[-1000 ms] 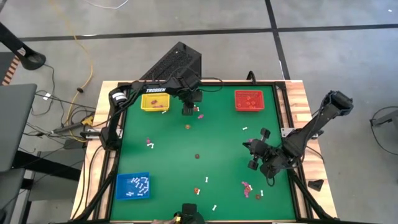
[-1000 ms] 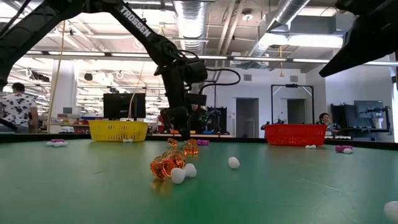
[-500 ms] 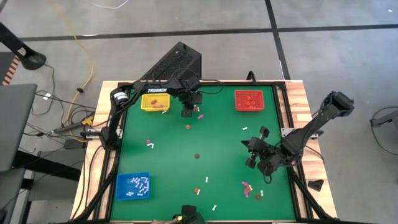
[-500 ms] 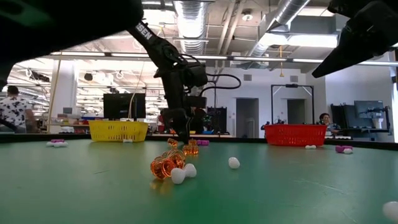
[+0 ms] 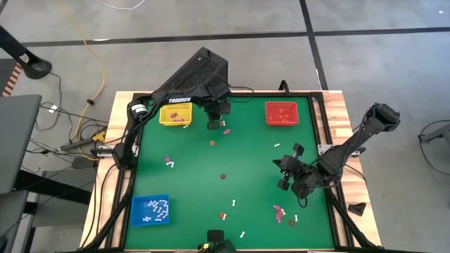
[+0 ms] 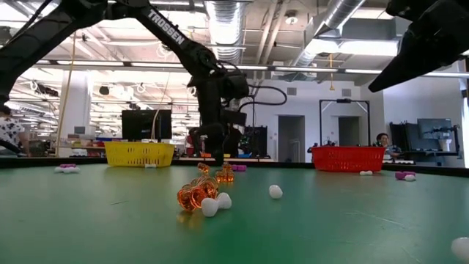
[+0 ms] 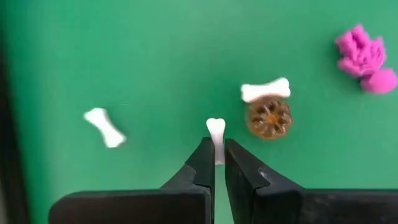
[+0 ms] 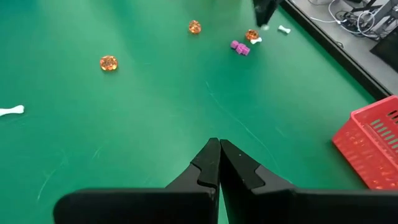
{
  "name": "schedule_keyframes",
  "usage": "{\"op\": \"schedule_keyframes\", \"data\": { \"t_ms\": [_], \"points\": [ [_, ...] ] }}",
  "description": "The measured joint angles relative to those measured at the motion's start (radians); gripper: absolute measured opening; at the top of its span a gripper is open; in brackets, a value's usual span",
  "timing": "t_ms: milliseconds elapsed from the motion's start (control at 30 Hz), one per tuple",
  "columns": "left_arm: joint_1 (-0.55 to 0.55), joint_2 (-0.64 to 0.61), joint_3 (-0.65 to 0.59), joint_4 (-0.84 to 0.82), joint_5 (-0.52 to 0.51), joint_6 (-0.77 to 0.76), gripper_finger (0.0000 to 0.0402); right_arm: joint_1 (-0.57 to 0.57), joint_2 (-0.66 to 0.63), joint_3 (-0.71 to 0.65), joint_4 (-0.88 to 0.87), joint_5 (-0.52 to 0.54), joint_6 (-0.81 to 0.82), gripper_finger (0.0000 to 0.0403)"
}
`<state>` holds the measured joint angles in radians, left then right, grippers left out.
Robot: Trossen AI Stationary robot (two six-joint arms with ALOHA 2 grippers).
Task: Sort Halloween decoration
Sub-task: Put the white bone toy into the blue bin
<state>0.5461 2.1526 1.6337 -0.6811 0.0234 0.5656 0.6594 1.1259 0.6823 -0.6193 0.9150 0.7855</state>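
White bone is pinched between the left fingers, closed on its lower end; the knobbed top sticks out past the tips. Left gripper sits down at the desk surface near the far edge, just right of the yellow tray. Left arm reaches from its base at the desk's left side across the far edge, wrist pointing straight down; low view shows it vertical over the felt.

Just beside the held bone: an orange pumpkin with a second bone lying against its top, a purple piece further off, and another bone apart on the other side.

Right fingers are shut with nothing between them. Right gripper hovers over the desk's right half, arm folded in from the right edge, elbow out past the desk.

Rest of the decoration is scattered over the green: orange pieces around mid-desk, bones and purple pieces near the left and along the near edge. Blue tray at the near left corner holds a pile of bones. Red tray at the far right has orange-red pieces in it. Yellow tray has a few purple pieces in it.
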Motion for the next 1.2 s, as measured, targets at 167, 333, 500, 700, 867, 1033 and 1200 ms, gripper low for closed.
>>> {"op": "schedule_keyframes", "data": {
  "t_ms": [167, 333, 500, 700, 867, 1033, 1200],
  "points": [
    [-0.011, -0.030, 0.060, -0.069, -0.013, -0.012, 0.0002, 0.000, 0.000, 0.000, 0.003, -0.001, 0.000, 0.0033],
    [-0.026, -0.102, 0.078, -0.199, 0.050, -0.057, 0.0001, 0.000, 0.000, 0.000, 0.004, -0.004, 0.000, 0.0033],
    [-0.084, -0.228, 0.077, -0.420, 0.157, -0.169, 0.0000, 0.000, 0.000, 0.000, 0.007, -0.011, -0.001, 0.0033],
    [-0.287, -0.474, -0.081, -0.441, 0.126, -0.315, 0.0000, 0.000, 0.000, 0.000, 0.017, -0.012, -0.008, 0.0033],
    [-0.538, -0.722, -0.348, -0.311, 0.050, -0.620, 0.0000, 0.000, 0.000, 0.000, 0.031, -0.012, -0.009, 0.0033],
    [-0.839, -0.931, -0.616, -0.224, -0.036, -1.051, 0.0000, -0.001, 0.000, 0.000, 0.031, -0.001, -0.016, 0.0033],
    [-1.135, -1.045, -0.771, -0.215, -0.117, -1.526, 0.0000, -0.021, 0.000, 0.000, 0.056, 0.003, -0.033, 0.0033]
  ]
}}
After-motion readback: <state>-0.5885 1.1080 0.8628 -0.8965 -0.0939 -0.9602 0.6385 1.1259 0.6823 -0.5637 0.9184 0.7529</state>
